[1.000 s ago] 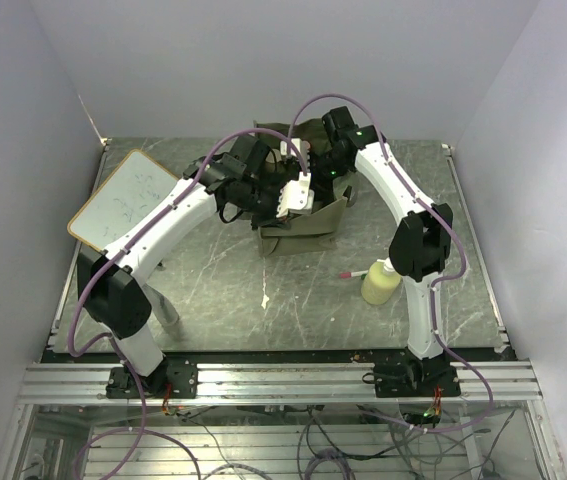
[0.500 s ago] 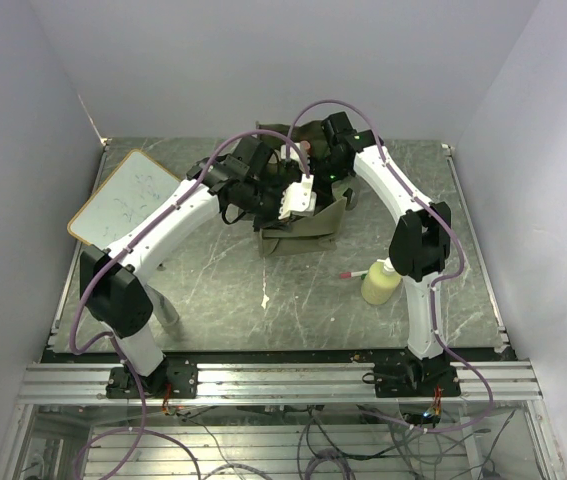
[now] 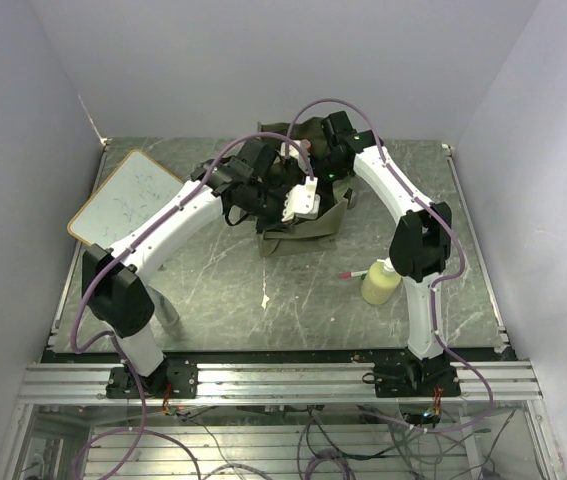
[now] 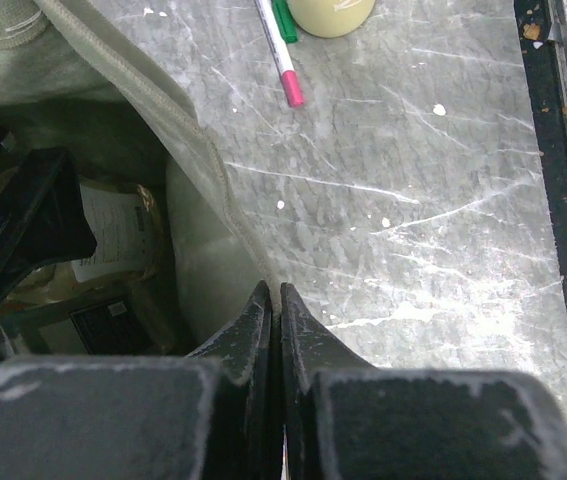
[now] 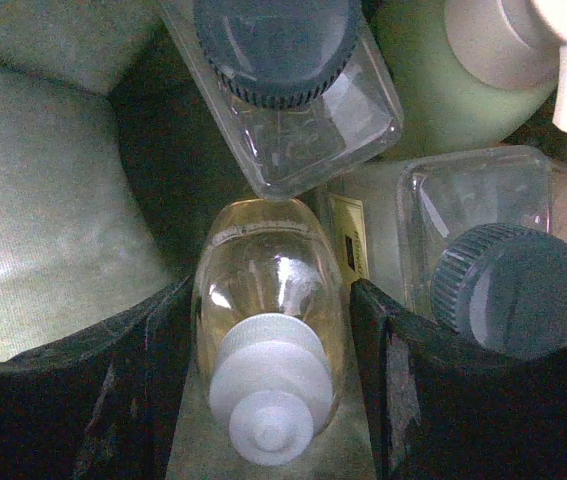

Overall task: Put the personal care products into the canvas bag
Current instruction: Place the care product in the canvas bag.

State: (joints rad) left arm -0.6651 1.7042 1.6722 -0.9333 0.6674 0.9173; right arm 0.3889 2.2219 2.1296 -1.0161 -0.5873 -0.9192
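The olive canvas bag (image 3: 303, 235) stands mid-table, and my left gripper (image 3: 301, 203) is shut on its near rim (image 4: 178, 130), fingertips (image 4: 263, 300) pressed together on the seam. My right gripper (image 5: 268, 288) reaches down inside the bag and is open. A clear yellowish bottle with a white cap (image 5: 263, 390) lies between its fingers, with a thin gap at the right finger (image 5: 383, 340). Two square bottles with dark caps (image 5: 293, 90) (image 5: 483, 250) and a green bottle with a white cap (image 5: 443, 70) lie in the bag. One yellow-green bottle (image 3: 381, 282) stands on the table.
A red-white pen (image 3: 353, 273) and a green pen lie next to the yellow-green bottle (image 4: 333, 12). The wood-framed whiteboard (image 3: 128, 195) leans at the far left. The table's black front edge (image 4: 543, 200) runs past the pens (image 4: 281, 50).
The right gripper's jaws have widened around the yellowish bottle inside the bag. The left gripper has shifted slightly nearer and right, still on the bag's rim.
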